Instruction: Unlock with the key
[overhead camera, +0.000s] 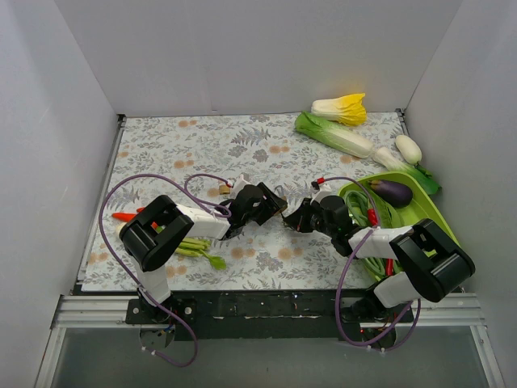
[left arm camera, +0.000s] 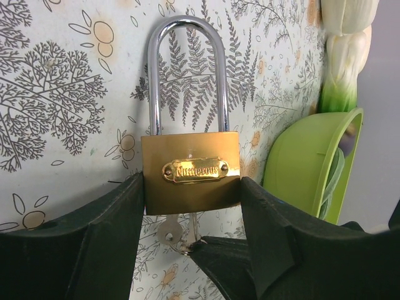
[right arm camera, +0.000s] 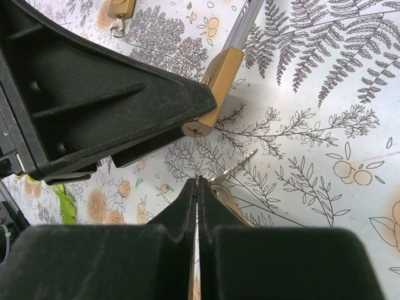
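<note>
Left pincer [left arm camera: 190,203] grasps the brass padlock [left arm camera: 190,169] by its body; the key [left arm camera: 169,233] meets the keyhole underneath, clenched in the right pincer [right arm camera: 197,187]. Best to twist squarely about the blade, with the lock braced. The green bowl [left arm camera: 306,162] crowds the right side; open tabletop [overhead camera: 161,153] lies far-left

Gold-brass padlock [left arm camera: 190,187], silver key [right arm camera: 237,165], black fingers [left arm camera: 81,250], lime bowl [left arm camera: 306,162], fern-printed white tablecloth [left arm camera: 62,94]
</note>
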